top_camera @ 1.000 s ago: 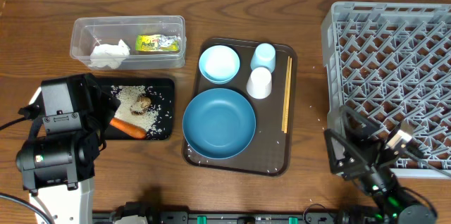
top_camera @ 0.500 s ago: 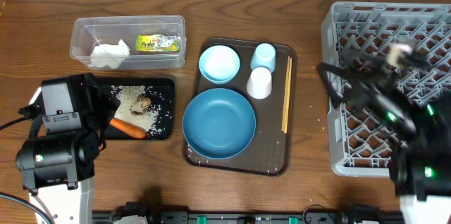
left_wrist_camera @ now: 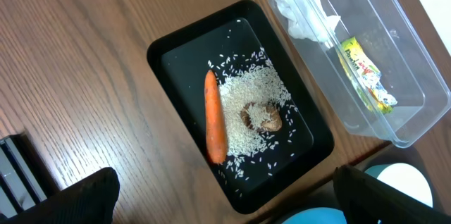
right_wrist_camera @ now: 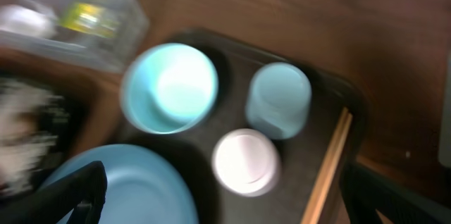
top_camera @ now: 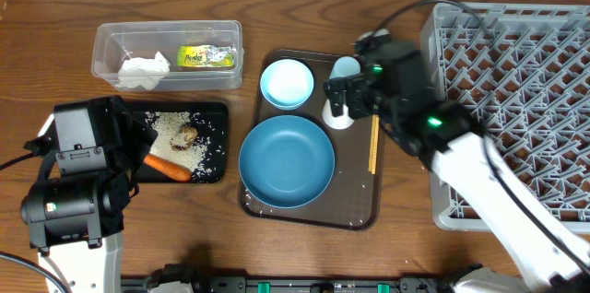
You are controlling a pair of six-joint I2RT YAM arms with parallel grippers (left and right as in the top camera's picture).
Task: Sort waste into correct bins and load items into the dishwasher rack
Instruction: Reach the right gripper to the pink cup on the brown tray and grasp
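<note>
The right gripper (top_camera: 353,104), jaws spread wide and empty, is held above the whitish-pink cup (right_wrist_camera: 245,162). That cup stands on the dark-brown rectangular serving tray (top_camera: 359,212), just beside the pale-blue cup (right_wrist_camera: 279,99) and near the thin wooden chopsticks (right_wrist_camera: 328,168); were a descent made off-centre, the neighbouring cup could be toppled or the chopsticks pushed off the tray. The left gripper (left_wrist_camera: 222,185), likewise spread and empty, is hung over the shallow black rectangular tray (left_wrist_camera: 169,62) holding the orange carrot (left_wrist_camera: 215,118), and since the large grey lattice dishwasher rack (top_camera: 525,63) stands well apart, a weakly pinched cup could be dropped in transit.
</note>
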